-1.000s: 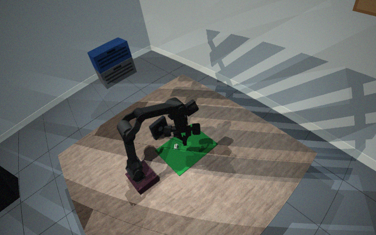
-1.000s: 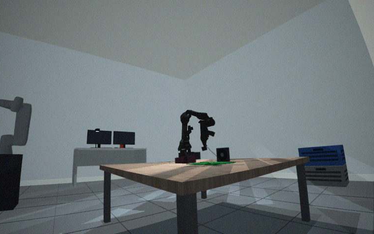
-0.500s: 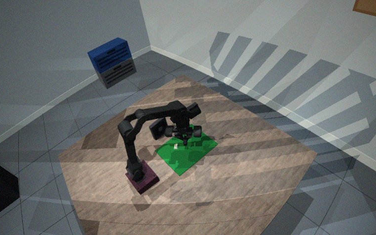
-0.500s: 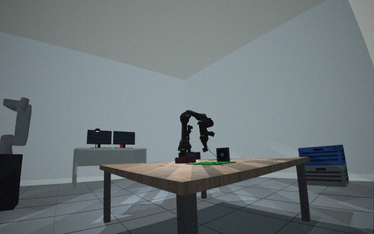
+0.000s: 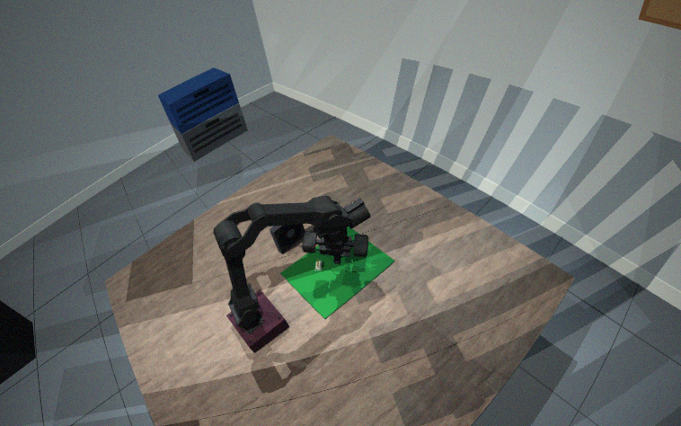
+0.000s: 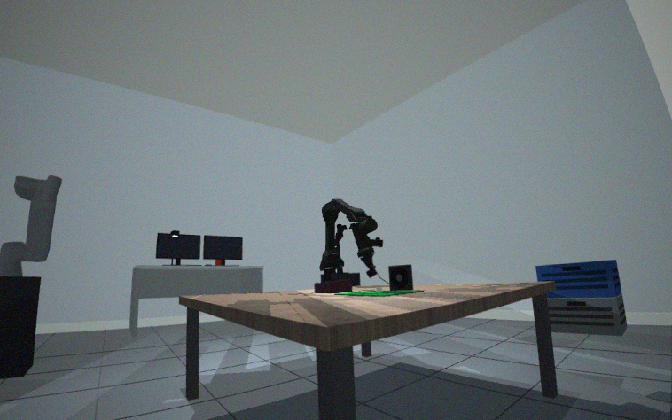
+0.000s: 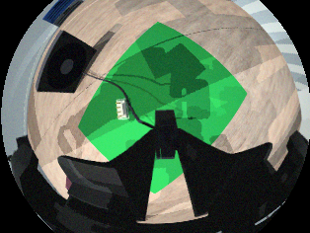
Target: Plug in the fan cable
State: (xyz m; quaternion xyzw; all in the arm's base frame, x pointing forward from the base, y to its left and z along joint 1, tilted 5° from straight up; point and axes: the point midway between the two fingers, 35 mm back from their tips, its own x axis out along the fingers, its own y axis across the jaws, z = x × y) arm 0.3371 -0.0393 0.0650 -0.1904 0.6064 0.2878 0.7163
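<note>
In the top view, the green circuit board (image 5: 327, 304) (image 6: 380, 292) (image 7: 224, 89) lies flat near the middle of the wooden table (image 5: 470, 259) (image 6: 286, 317) (image 7: 247, 51), well inside its edges. The white four-pin fan header (image 5: 319, 268) (image 7: 122, 109) stands near the board's left corner, in the left half of the wrist frame.

The gripper (image 5: 337, 259) (image 6: 371, 272) (image 7: 164, 133) is closed narrowly on the black cable plug (image 7: 166, 119), at lower centre of the wrist frame. Gripper and plug hang above the board, with a visible gap below them in the exterior view; the plug is off the header, to its right in the wrist view.

The black fan (image 5: 286, 240) (image 6: 400, 277) (image 7: 65, 63) stands upright past the board's upper-left edge in the wrist frame. Its dark cable (image 7: 121, 90) curves down to the plug, close along the header's right side. The purple base block (image 5: 273, 332) (image 6: 328, 287) sits left of the board in the top view, a strip of wood between them.
</note>
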